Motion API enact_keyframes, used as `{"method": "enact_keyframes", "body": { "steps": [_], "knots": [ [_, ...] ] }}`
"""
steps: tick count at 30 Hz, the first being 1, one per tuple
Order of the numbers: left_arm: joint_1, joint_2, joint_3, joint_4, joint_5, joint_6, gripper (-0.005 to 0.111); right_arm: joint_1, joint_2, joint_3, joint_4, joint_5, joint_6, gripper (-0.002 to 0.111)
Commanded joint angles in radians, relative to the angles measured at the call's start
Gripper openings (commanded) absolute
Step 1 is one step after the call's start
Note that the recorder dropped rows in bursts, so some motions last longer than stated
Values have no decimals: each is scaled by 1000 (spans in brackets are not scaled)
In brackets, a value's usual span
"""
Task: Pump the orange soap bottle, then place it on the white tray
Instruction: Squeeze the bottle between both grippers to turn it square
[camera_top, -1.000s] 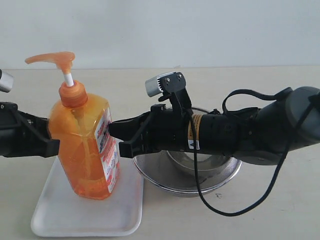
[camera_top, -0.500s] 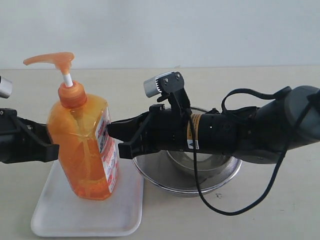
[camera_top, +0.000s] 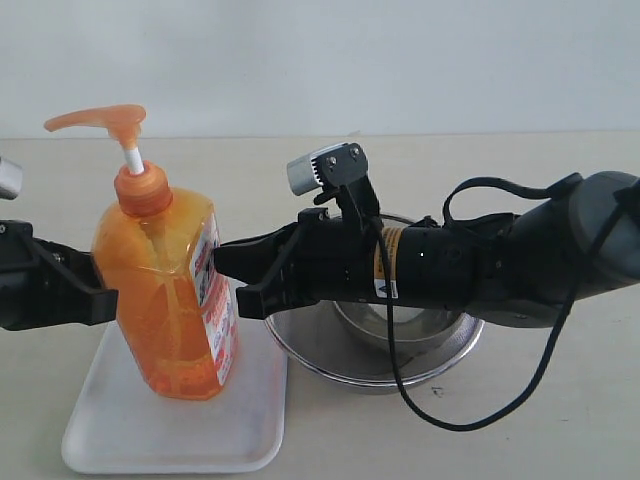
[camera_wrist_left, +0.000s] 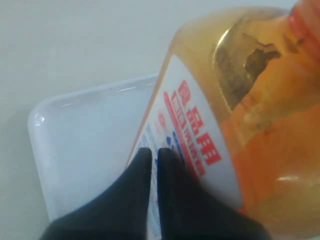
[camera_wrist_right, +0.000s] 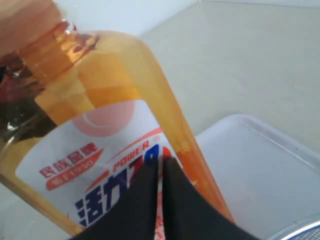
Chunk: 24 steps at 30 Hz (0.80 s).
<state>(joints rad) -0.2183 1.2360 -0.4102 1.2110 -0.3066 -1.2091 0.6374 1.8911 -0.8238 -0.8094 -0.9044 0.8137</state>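
The tall translucent orange soap bottle, leaning slightly on the flat white plastic tray at lower left, could topple if the left gripper or the right gripper, both pinched closed and empty, nudges it sideways.

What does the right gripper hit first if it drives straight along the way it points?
The tall translucent orange soap bottle. The right gripper aims its fingers at the bottle's white label, and the tips look at or nearly on it. Actual contact is hard to confirm, since depth is unclear.
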Motion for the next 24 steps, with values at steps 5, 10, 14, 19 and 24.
{"method": "enact_keyframes", "body": {
  "steps": [5,10,14,19,24],
  "knots": [
    [-1,-3,12,9,-35,-31,5,2,-4,-6,-11,-33,-13,0],
    [-1,-3,18,5,-45,-34,5,2,-4,-6,-11,-33,-16,0],
    [-1,-3,18,5,-46,-43,5,2,-4,-6,-11,-33,-19,0],
    [-1,-3,18,5,-46,-43,5,2,-4,-7,-11,-39,-21,0],
    [-1,-3,18,5,-30,-48,5,2,-4,-16,-20,-41,-17,0]
  ]
}}
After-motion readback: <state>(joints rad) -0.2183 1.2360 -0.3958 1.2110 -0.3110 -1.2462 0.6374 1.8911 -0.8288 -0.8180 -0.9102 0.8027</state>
